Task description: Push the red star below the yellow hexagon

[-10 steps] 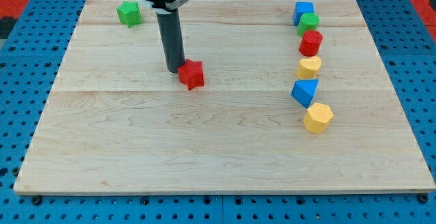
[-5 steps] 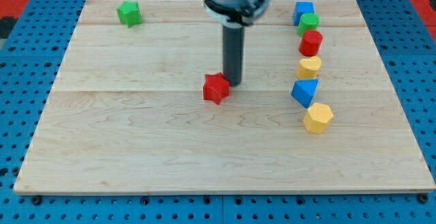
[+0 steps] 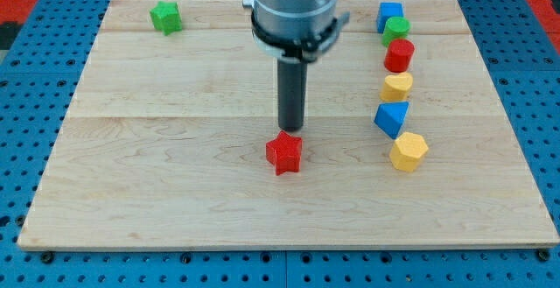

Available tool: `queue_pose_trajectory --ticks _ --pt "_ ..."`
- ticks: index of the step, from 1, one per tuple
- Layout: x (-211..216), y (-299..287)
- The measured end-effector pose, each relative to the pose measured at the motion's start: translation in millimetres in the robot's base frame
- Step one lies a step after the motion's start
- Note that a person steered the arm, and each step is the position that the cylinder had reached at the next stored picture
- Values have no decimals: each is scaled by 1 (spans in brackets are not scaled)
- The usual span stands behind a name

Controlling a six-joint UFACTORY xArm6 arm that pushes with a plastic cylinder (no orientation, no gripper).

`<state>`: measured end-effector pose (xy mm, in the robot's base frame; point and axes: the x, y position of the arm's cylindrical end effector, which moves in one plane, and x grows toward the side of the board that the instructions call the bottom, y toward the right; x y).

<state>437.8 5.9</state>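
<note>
The red star (image 3: pixel 284 153) lies near the middle of the wooden board, a little toward the view's bottom. My tip (image 3: pixel 290 129) stands just above the star, touching or nearly touching its top edge. The yellow hexagon (image 3: pixel 409 151) lies at the view's right, level with the star and well apart from it.
A column of blocks runs up the right side above the yellow hexagon: a blue triangle (image 3: pixel 391 117), a yellow block (image 3: pixel 396 87), a red block (image 3: pixel 399 56), a green block (image 3: pixel 396 31) and a blue block (image 3: pixel 389 13). A green star (image 3: pixel 164 16) sits at the top left.
The red star has moved right and then toward the view's bottom. My tip swung from the star's left to its right, then to just above it.
</note>
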Motion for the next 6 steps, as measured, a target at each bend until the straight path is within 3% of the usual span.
queue_pose_trajectory --ticks 1,2,3,4,5,6 --pt "6 -18" --pt "49 -40" --pt "71 -25" --pt "105 47" --pt "105 45" --pt "65 24"
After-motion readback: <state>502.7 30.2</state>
